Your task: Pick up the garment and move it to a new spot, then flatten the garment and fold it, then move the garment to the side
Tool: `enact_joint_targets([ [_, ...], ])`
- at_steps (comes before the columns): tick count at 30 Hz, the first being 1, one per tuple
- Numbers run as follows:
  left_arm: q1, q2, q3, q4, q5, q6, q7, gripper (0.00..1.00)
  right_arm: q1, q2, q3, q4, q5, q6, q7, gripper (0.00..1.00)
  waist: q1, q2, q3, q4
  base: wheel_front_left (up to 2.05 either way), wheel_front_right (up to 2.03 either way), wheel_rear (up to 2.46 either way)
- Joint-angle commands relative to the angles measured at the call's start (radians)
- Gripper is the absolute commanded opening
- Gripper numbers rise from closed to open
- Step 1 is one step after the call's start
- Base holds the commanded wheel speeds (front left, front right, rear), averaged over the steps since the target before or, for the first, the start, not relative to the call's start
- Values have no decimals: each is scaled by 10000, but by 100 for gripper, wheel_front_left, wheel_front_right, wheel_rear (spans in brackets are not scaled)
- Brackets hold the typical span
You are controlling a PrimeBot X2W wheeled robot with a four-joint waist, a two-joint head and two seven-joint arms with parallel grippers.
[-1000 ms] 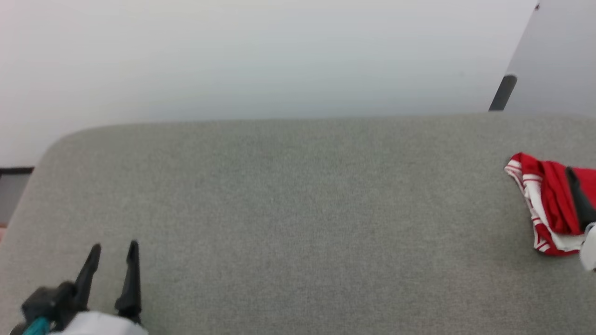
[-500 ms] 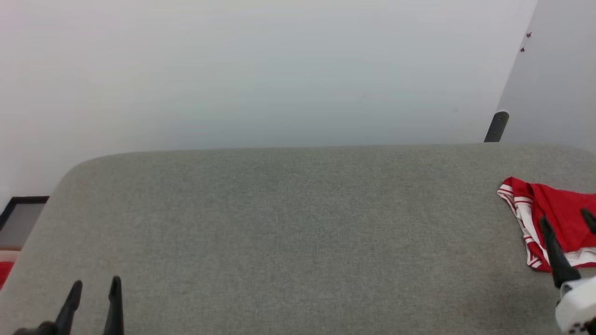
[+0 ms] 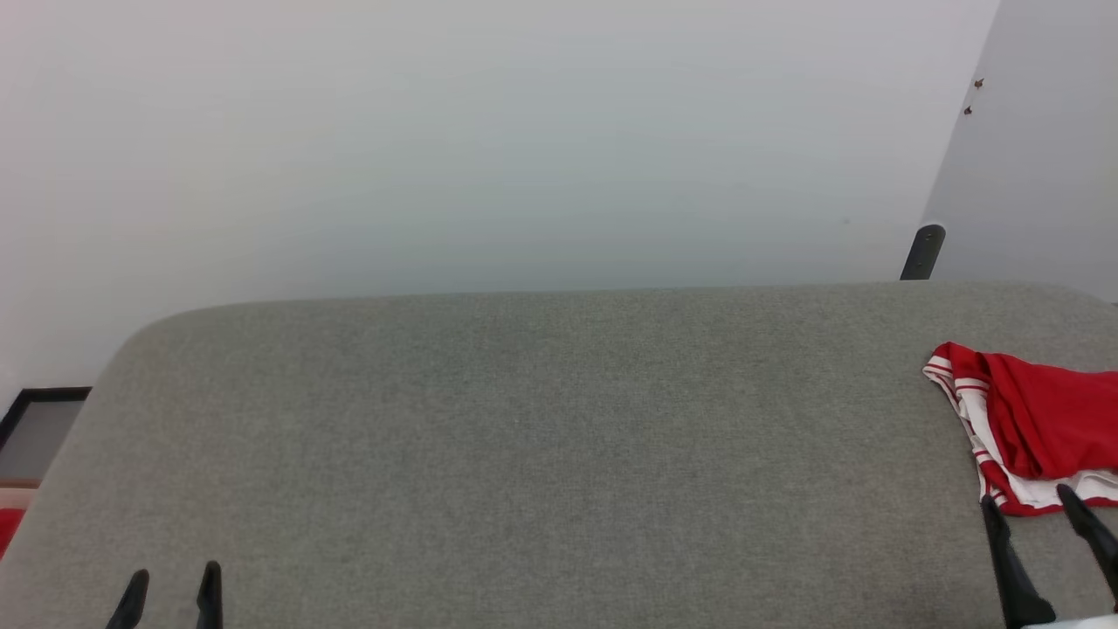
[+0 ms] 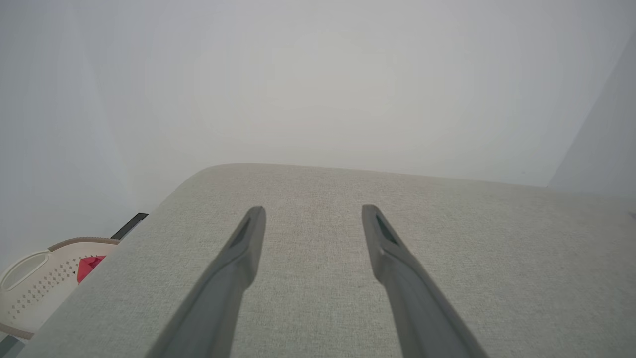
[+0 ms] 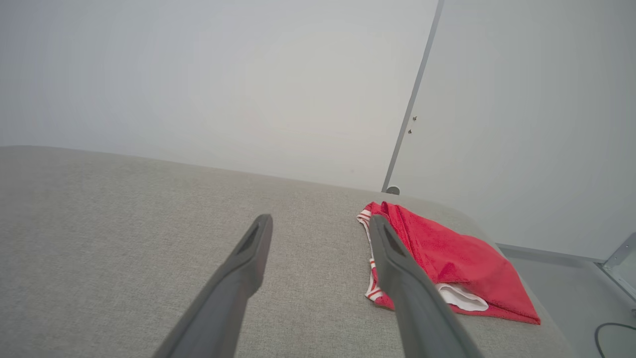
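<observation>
1. The grey cloth-covered bench [image 3: 524, 437] is bare across its middle and left
2. The garment [image 3: 1039, 419] lies as a folded red bundle at the bench's right edge, near the far right corner, with striped trim and a white sleeve showing along its left and near sides. In the right wrist view the garment [image 5: 447, 253] seems to run slantwise from the far corner toward the near right
3. A pale basket [image 4: 30, 283] stands beyond the bench's left edge with a red cloth [image 4: 89, 263] in it
4. The right hand [image 3: 1025, 495] is much the nearer. Its tips are just short of the garment's near edge, and the bundle lies ahead and to its right. It is spread wide, holding nothing and touching nothing that I can make out
5. The left hand [image 3: 175, 570] sits at the near left, well apart from the garment, also released and empty. Any further move looks like the right arm's job
</observation>
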Motion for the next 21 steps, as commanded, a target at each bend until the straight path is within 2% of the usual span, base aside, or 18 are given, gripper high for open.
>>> enact_joint_targets([
  [1,92,-19,50,33,118,-61,-38,100,149,93,19,-91,-31,-11,-39,100,0,0,-11,-4,0,0,0],
  [7,100,-148,184,71,138,-183,-39,100,519,374,142,-351,-195,-11,68,100,0,0,-27,-9,0,0,0],
  [18,64,-296,211,15,471,-264,-40,100,580,386,302,-424,-147,-11,66,100,0,0,-51,-13,0,0,0],
  [19,26,-285,195,16,455,-265,2,0,501,367,269,-374,-158,0,64,0,0,0,-52,-15,0,0,0],
  [21,27,-431,135,166,421,-268,35,0,532,427,273,-207,-126,0,74,0,0,0,-51,-16,0,0,0],
])
